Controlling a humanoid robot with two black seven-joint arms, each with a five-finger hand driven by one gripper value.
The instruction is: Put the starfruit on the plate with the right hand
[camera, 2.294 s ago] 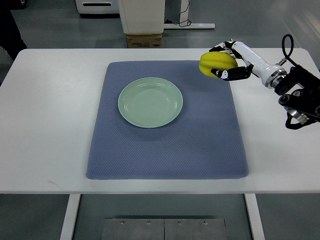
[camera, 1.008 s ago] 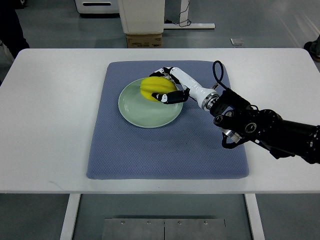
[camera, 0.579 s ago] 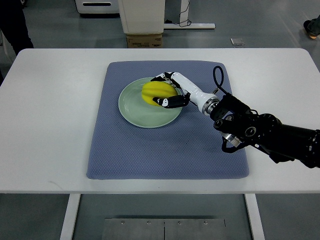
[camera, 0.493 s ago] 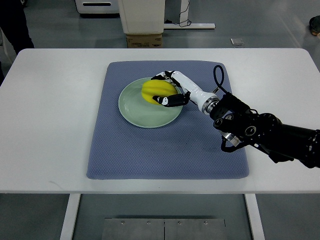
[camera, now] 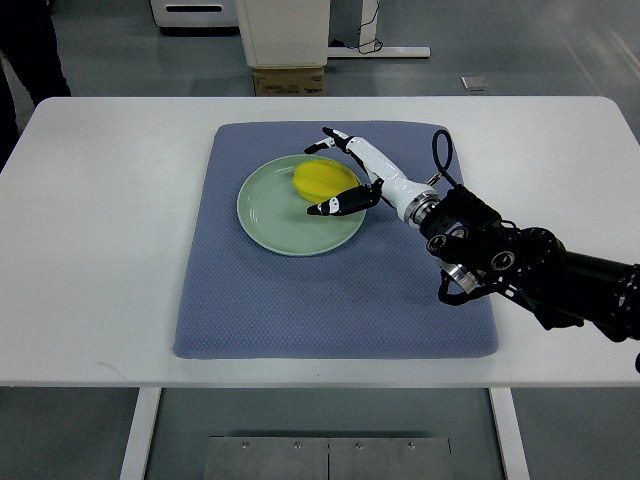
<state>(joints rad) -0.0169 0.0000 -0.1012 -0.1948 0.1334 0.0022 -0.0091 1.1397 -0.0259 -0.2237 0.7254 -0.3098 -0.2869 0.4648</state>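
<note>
While the fingers (camera: 335, 137) of the right hand (camera: 352, 170) are spread apart and clamp nothing, the thumb reaches out low over the plate's right side and the other fingertips point up past the plate's far rim. Between them lies the yellow starfruit (camera: 324, 178), resting on the pale green plate (camera: 270, 215) in its upper right part, just beside the open palm; whether the palm touches the fruit cannot be told. From the white hand the wrist runs back to a black forearm (camera: 530, 270) that comes in from the right edge, low over a blue-grey mat (camera: 330, 300). This mat covers the middle of a white table (camera: 90, 250), and the plate sits on its upper half.
</note>
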